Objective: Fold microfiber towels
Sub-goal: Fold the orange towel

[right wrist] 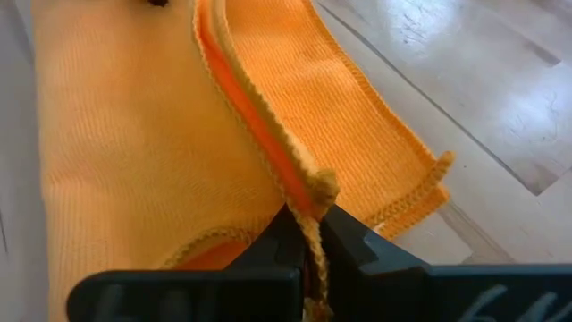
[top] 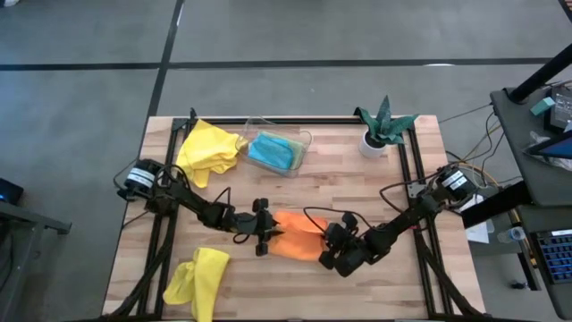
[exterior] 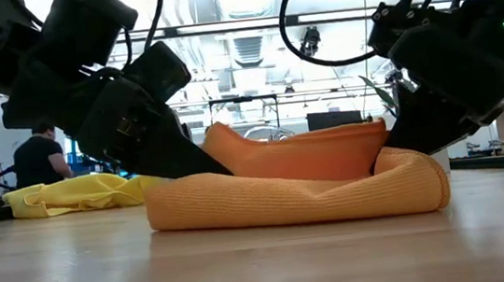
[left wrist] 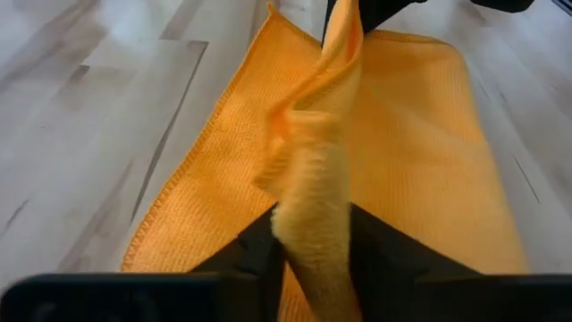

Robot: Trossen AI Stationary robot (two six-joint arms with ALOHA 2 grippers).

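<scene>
Near the front middle of the table: the step in hand plays out on a pale wooden top, with both arms reaching in from either side.
Orange towel: lies between the two arms, already doubled over, its long fold rounded and puffy in the low view; the right arm has hold of it, while the left is letting go.
Other towels: one yellow towel is crumpled at the far left, a second yellow towel sits near the front left edge, and the blue towel rests in the clear tray at the back; all are well apart from the work.
Left end effector: at the orange towel's left end, fingers opening around a bunched ridge of cloth that rises between them.
Right end effector: at the towel's right end, fingers pressed together on a thin hemmed edge.
Doing it well: probably the upper layer should be carried across with both ends level, so the hems meet.
Watch for: the left side's bunched cloth looks likely to leave a wrinkle; letting go on the right only once the layer lies flat seems wise.
</scene>
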